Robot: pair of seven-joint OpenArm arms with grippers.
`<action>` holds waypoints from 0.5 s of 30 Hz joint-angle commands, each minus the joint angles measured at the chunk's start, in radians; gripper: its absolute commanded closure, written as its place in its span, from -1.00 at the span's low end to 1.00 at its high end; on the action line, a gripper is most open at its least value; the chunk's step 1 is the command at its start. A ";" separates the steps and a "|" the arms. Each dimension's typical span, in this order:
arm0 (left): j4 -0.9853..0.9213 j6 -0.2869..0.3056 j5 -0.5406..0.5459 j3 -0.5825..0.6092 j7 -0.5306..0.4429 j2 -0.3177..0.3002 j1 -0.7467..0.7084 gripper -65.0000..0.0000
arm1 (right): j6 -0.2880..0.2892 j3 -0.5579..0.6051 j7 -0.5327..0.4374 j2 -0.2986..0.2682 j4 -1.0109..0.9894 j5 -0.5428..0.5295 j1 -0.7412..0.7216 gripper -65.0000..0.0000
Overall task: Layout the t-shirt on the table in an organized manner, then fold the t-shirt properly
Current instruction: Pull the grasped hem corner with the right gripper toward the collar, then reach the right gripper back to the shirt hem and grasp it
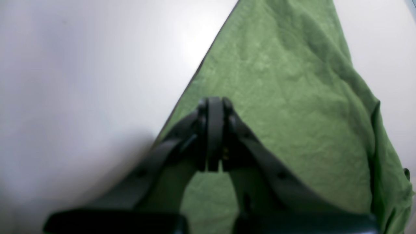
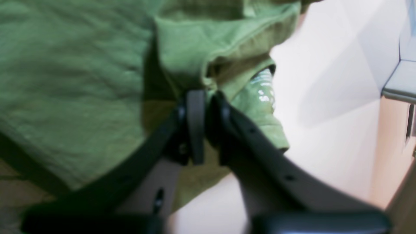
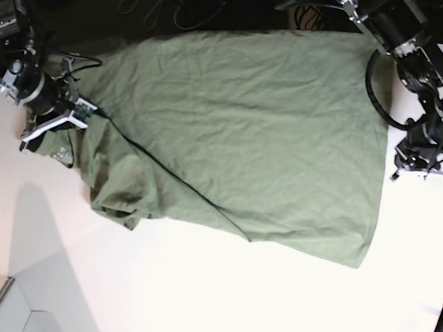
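Olive-green cotton covers most of the middle of the table [image 3: 221,309]: the t-shirt [image 3: 242,140] lies spread across the white top, so you are well into the layout step but not through it. The broad body panel looks fairly flat in the base view, with its hem toward the base view's right. The neck end, on that view's left, is bunched: a long diagonal fold runs down from the collar, and one sleeve is crumpled under itself near the lower left of the cloth.

Your right gripper [image 2: 206,97] sits at the collar, where the printed label [image 2: 265,86] shows inside the neck. Its jaws stand narrowly apart with fabric against them; whether they grip the cloth or are letting it go, you cannot tell from these views. Your left gripper [image 1: 214,104] is pressed fully closed, poised above the fabric near one straight edge; I see no cloth pinched between its tips.

Judging by this, what remains is to pull the collar end and sleeve flat, smooth the diagonal crease, and then do all of the folding, none of which has begun.
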State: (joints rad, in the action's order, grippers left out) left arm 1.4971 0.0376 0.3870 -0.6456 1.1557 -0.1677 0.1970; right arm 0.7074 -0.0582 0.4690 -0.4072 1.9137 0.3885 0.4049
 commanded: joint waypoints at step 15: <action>0.015 0.002 0.013 -0.003 -0.010 -0.011 0.020 0.99 | -0.009 -0.214 0.001 0.152 0.080 -0.007 -0.329 0.10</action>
State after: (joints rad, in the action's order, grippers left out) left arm 1.4967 0.0368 0.3912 -0.6468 1.1557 -0.1658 0.1978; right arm 0.7074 -0.2687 0.4850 -0.2451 1.9816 0.3817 0.0830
